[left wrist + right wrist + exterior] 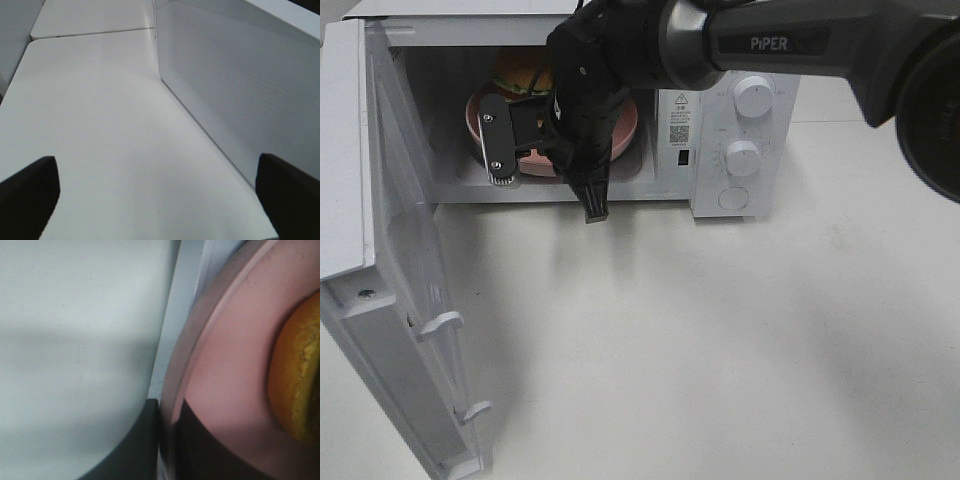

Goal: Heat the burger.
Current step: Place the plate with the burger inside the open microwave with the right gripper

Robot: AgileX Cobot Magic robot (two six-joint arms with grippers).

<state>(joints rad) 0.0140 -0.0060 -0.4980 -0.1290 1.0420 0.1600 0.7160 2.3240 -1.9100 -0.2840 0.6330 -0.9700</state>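
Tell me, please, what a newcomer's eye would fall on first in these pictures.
First comes the white microwave at the back of the table, its door swung wide open on the left. Inside it, the right claw is shut on the rim of the pink plate, which carries the burger. The left claw stands open over bare table beside the door.

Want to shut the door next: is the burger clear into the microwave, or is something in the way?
The burger sits on the pink plate inside the microwave; nothing visible blocks it. But the right gripper, shut on the plate's rim, reaches through the opening, in the path of the door.
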